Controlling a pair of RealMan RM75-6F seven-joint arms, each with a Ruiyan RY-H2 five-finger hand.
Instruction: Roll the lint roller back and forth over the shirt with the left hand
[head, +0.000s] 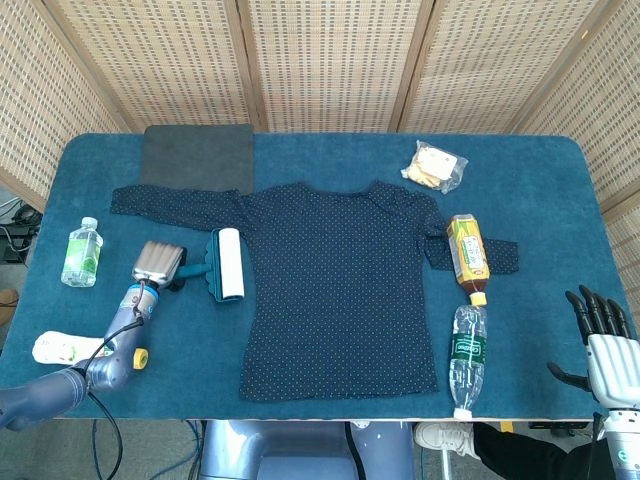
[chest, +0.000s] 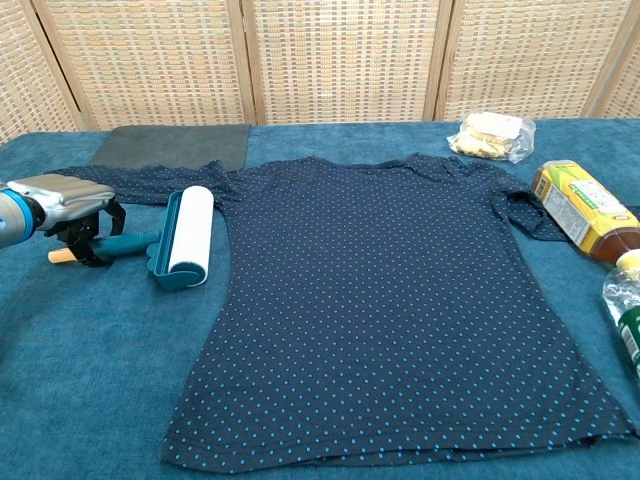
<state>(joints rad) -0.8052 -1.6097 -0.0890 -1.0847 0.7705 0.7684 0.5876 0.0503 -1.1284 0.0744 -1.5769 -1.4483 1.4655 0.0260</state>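
Observation:
The lint roller (head: 226, 263) (chest: 188, 236) lies on the blue table beside the left edge of the dark dotted shirt (head: 340, 290) (chest: 390, 300), which is spread flat. The roller's teal handle (chest: 125, 243) points left. My left hand (head: 158, 262) (chest: 58, 195) sits low over that handle, with dark fingers (chest: 88, 238) reaching down around it; whether they grip it is not clear. My right hand (head: 603, 345) hangs off the table's near right corner with fingers spread and nothing in it.
A grey cloth (head: 197, 157) lies at the back left. A water bottle (head: 81, 252) and a white-labelled bottle lying down are at the left edge. A tea bottle (head: 467, 250), a clear bottle (head: 466, 355) and a snack bag (head: 435, 166) lie right of the shirt.

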